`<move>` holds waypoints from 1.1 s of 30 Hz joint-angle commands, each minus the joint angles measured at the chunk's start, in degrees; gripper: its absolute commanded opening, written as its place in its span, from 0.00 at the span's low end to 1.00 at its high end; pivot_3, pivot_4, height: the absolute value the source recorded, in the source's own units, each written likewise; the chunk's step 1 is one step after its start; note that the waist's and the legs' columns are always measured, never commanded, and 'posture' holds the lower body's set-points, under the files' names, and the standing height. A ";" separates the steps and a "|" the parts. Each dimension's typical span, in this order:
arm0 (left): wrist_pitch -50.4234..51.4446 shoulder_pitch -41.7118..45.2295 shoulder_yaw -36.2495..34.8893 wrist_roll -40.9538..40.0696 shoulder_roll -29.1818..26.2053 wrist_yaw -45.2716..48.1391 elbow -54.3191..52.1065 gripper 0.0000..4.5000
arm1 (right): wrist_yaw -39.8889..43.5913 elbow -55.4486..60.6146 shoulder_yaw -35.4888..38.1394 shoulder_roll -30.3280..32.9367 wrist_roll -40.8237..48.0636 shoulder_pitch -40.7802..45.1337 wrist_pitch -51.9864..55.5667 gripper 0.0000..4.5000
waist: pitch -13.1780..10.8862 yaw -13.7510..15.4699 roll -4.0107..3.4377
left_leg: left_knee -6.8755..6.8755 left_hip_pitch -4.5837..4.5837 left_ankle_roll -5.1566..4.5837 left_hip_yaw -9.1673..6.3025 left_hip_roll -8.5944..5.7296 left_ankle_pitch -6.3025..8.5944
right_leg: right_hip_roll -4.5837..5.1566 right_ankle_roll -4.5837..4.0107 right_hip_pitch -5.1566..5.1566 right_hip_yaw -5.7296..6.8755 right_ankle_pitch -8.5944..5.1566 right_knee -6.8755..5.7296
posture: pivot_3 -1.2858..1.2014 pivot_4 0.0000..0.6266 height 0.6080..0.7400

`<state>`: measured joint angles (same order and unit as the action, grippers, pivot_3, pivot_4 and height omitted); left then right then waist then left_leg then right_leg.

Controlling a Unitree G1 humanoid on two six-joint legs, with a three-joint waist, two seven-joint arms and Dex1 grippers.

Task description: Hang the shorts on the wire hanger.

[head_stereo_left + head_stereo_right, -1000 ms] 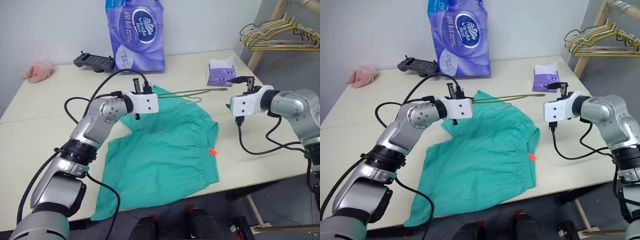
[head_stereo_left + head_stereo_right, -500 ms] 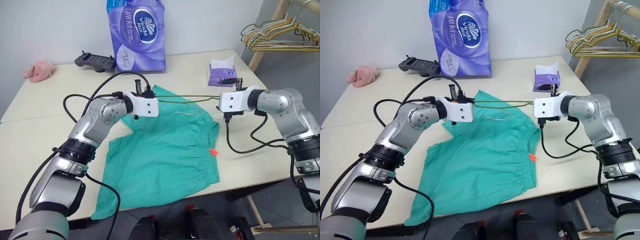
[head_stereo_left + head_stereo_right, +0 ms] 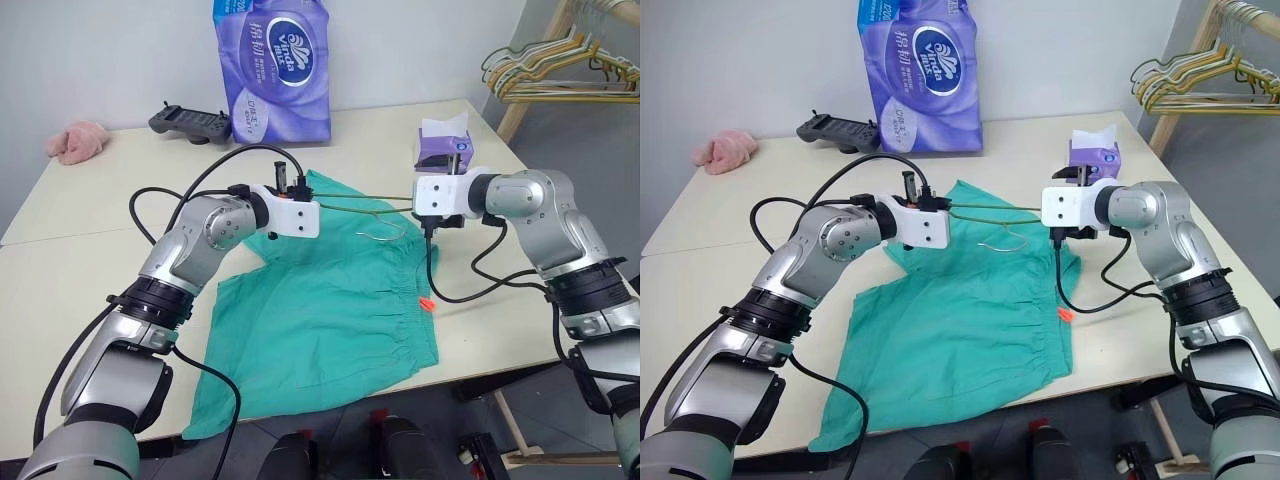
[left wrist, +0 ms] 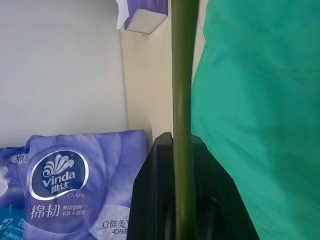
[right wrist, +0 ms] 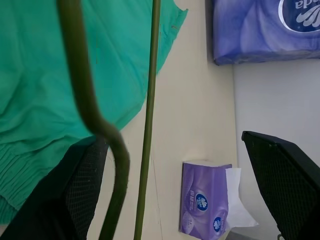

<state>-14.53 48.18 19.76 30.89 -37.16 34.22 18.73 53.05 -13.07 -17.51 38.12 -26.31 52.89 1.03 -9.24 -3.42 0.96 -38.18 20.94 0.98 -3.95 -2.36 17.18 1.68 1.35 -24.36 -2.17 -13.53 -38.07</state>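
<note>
Left gripper (image 3: 283,185): clamped on one end of the hanger (image 3: 365,203); my wrist view shows the wire running straight up through my shut fingers (image 4: 165,200).
Hanger: held off the table (image 3: 90,250), nearly level, stretching from my left gripper toward my right one, hook dangling over the cloth.
Right gripper (image 3: 440,183): wide open, empty, at the hanger's far end. In its wrist view the two fingers (image 5: 282,175) stand far apart with both wires passing near the one on the shorts' side.
Shorts (image 3: 330,310): lying flat on the table below both grippers, waistband toward my right side, orange tag (image 3: 426,303) at that edge, one leg hanging over the near edge.
Step in hand: I judge it as taking the hanger's free end with my right gripper, so both hands steady it.
How to do it well: bring the wire to the middle between the fingers before closing, not against one finger. Close on a single wire near the corner, not on both. Keep the left grip firm and level so the wire does not twist or swing. Stay above the cloth so nothing snags.
Risk: thin wire may slip or spring out of the pinch.
</note>
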 commanded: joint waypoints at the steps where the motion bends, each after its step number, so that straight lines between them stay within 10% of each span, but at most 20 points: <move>1: -0.73 1.74 -1.02 0.54 -0.30 -1.10 -1.07 0.00 | 1.22 3.22 0.38 0.36 0.24 1.43 1.45 1.00 | 0.00 0.01 0.00 | 0.00 0.00 -0.01 0.00 0.00 0.00 | 0.00 0.00 0.00 0.00 0.00 0.00 | 0.49 0.21 1.00; 12: -0.39 1.71 -1.20 0.90 0.07 -0.71 -1.00 0.00 | 4.55 7.69 0.64 0.18 2.12 0.20 5.87 0.87 | 0.00 0.03 0.00 | 0.00 0.00 -0.02 0.00 0.00 0.01 | 0.00 0.00 0.00 0.01 0.00 -0.01 | 0.49 0.20 1.00; 23: 1.07 1.23 -1.69 -0.43 0.70 0.53 -2.33 0.00 | 0.52 1.49 -0.88 -0.51 0.19 0.14 3.17 0.01 | 0.00 0.03 0.00 | 0.00 0.00 0.03 0.01 0.00 -0.01 | 0.01 0.00 -0.01 0.01 0.00 0.00 | 0.49 0.19 1.00; 33: 2.39 0.43 -2.15 -1.29 0.51 1.20 -3.14 0.00 | -0.90 -1.22 -0.98 -0.10 0.32 0.38 2.03 0.01 | 0.01 0.11 0.01 | 0.00 0.02 0.03 0.02 0.00 -0.01 | 0.00 0.00 -0.04 0.01 0.00 -0.02 | 0.50 0.20 1.00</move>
<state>-12.44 48.08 19.73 30.43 -36.18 35.64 17.98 52.49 -14.00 -19.40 37.28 -25.86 52.33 2.97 -9.23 -3.31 0.96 -38.18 20.95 1.00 -3.94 -2.36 17.17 1.68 1.35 -24.40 -2.17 -13.53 -38.09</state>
